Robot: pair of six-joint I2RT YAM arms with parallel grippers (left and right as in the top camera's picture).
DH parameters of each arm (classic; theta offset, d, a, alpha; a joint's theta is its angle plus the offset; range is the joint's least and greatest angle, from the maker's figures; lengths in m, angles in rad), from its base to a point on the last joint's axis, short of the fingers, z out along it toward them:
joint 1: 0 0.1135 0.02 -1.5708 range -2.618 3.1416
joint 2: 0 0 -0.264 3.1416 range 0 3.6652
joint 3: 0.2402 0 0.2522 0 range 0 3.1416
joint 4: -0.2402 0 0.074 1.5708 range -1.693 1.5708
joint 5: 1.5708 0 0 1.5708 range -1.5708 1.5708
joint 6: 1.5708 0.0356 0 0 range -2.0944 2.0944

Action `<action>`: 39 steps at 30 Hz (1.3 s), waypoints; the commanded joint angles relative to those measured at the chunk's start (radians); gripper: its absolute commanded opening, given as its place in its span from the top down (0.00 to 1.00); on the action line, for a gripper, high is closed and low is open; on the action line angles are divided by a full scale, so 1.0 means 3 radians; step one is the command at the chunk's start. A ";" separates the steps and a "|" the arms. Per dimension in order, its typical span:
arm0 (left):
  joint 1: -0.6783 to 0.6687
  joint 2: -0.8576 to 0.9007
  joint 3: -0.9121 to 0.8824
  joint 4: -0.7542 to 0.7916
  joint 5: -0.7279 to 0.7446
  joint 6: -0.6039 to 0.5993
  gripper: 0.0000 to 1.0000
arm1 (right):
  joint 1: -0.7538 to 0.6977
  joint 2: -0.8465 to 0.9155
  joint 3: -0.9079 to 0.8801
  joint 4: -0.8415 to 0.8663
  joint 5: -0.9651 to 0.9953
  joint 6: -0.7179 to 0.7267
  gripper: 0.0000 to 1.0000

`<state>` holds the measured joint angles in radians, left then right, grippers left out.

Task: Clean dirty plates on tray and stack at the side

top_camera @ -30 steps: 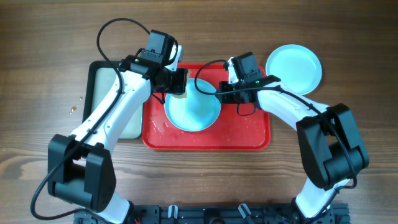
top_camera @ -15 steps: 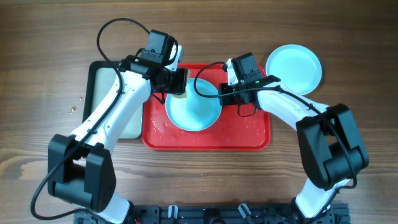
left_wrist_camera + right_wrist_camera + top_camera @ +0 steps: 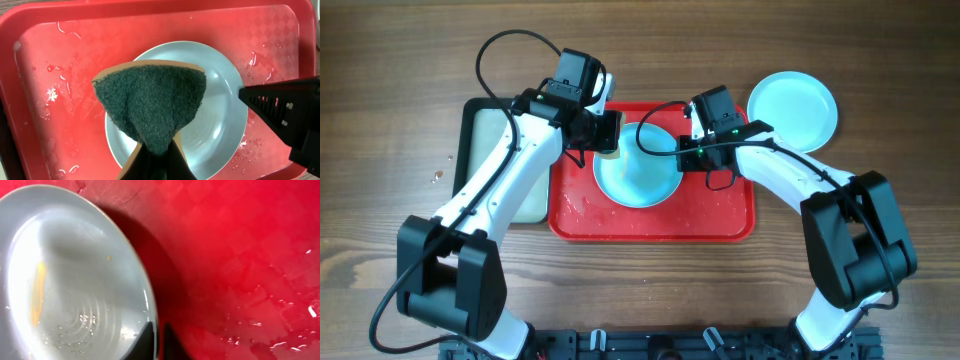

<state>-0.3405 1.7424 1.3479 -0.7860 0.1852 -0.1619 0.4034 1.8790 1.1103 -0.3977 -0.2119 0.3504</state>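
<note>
Two plates in view, one gripped on the red tray (image 3: 720, 215).
Red tray sits mid-table (image 3: 380, 80), with the black-rimmed tray (image 3: 485, 140) just to its left. Turquoise plate (image 3: 638, 175) lies on the wet red tray. The second plate (image 3: 793, 108) is on the table at far right, well apart. Left gripper (image 3: 155, 160) is clenched on a green sponge (image 3: 150, 105) over the plate. Right gripper (image 3: 682, 155) is pinched onto that plate's right rim.
</note>
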 commanded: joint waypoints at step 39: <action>-0.0015 0.0028 0.0036 0.0008 0.0053 -0.0257 0.96 | -0.0373 -0.0336 -0.0210 -0.0057 -0.0787 -0.0273 0.77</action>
<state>-0.3405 1.7428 1.3479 -0.7891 0.1852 -0.2707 0.2752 1.7950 1.0760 -0.4389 -0.4625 0.2390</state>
